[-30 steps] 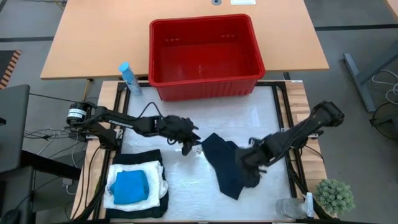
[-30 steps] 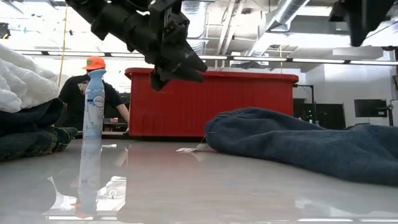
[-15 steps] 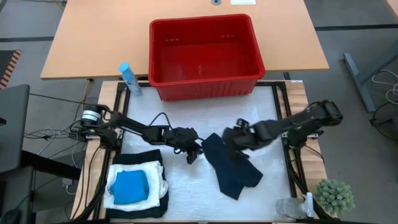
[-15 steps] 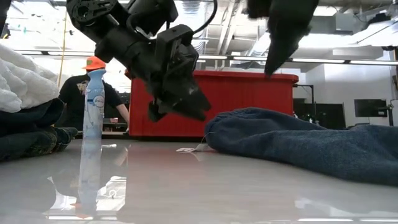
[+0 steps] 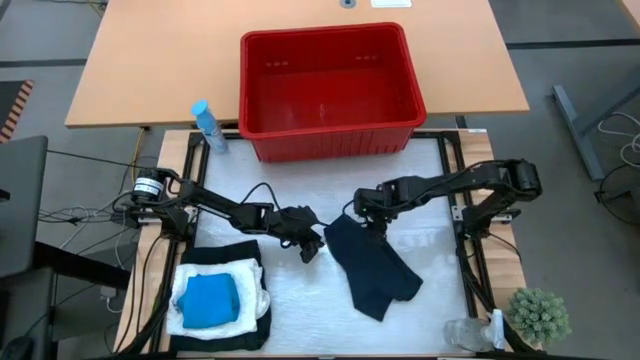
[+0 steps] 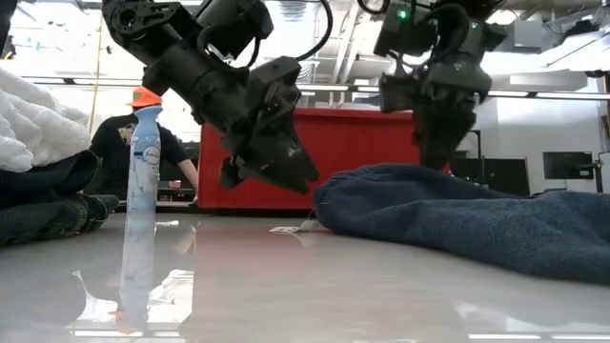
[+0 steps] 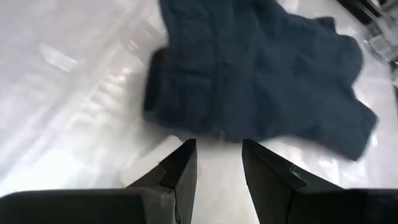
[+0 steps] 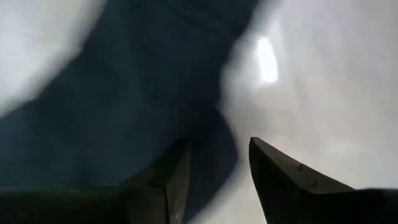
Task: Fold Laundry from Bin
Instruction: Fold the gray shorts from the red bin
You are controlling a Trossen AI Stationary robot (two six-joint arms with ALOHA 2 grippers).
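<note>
Laundry on the surface, with both claws at one dark garment.

A dark blue garment [image 5: 372,268] lies spread on the white surface [image 5: 300,320] in front of the empty red bin [image 5: 330,90]. The left claw [image 5: 313,246] hangs low just beside the garment's left edge, fingers spread and gripping nothing. The right claw [image 5: 362,212] hovers over the garment's upper edge, its fingers likewise parted and empty. At the near left corner sits a stack: black cloth [image 5: 215,335], a white crinkled piece [image 5: 250,280], a bright blue item [image 5: 208,299] on top. A spray bottle [image 5: 208,125] stands left of the bin.
</note>
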